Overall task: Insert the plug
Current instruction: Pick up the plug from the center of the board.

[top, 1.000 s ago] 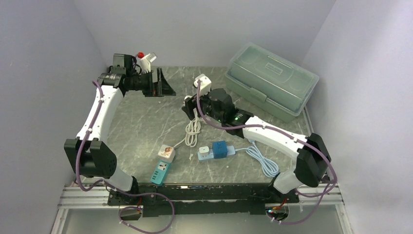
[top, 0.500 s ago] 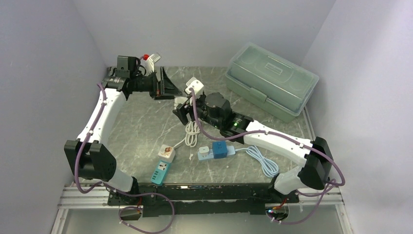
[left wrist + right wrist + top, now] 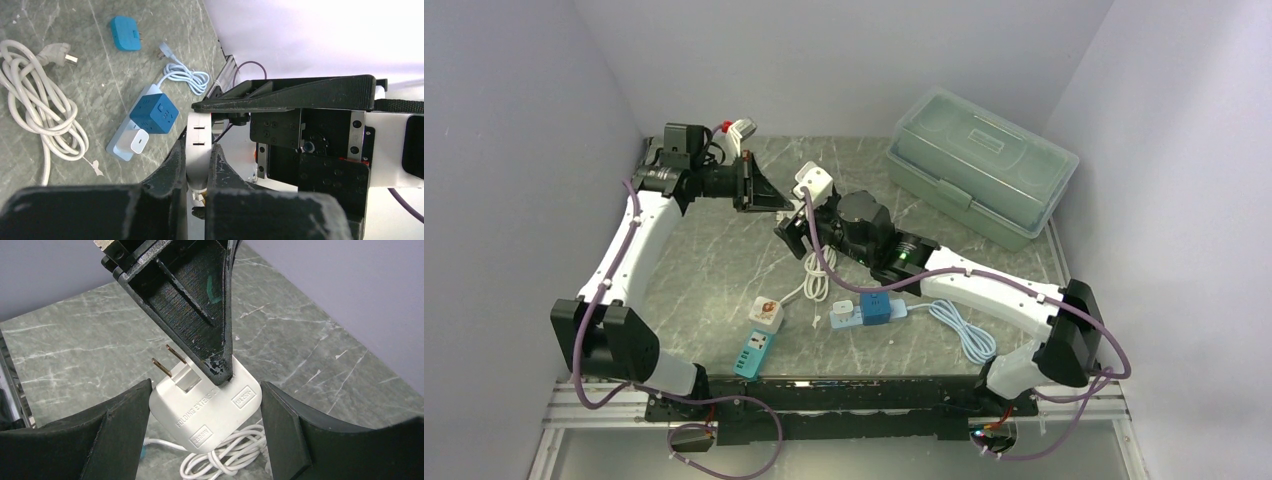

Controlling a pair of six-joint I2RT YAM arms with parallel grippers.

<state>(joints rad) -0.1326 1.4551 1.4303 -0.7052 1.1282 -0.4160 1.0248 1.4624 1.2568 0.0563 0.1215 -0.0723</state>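
A white folding plug with two brass prongs is held in the air over the back middle of the table. My right gripper is shut on it, with its jaws pressed to the two sides of the plug. My left gripper reaches in from the left. Its jaws are shut across the plug's thin edge. In the right wrist view, the left gripper's black finger comes down onto the plug's face beside the prongs.
Below lies a coiled white cable. A power strip with a blue cube and its thin cable sits near the front. A white-orange adapter and a teal adapter lie front left. A green toolbox stands back right.
My right arm carried the plug leftward. My left gripper swung right to meet it and went from open to shut on the plug.
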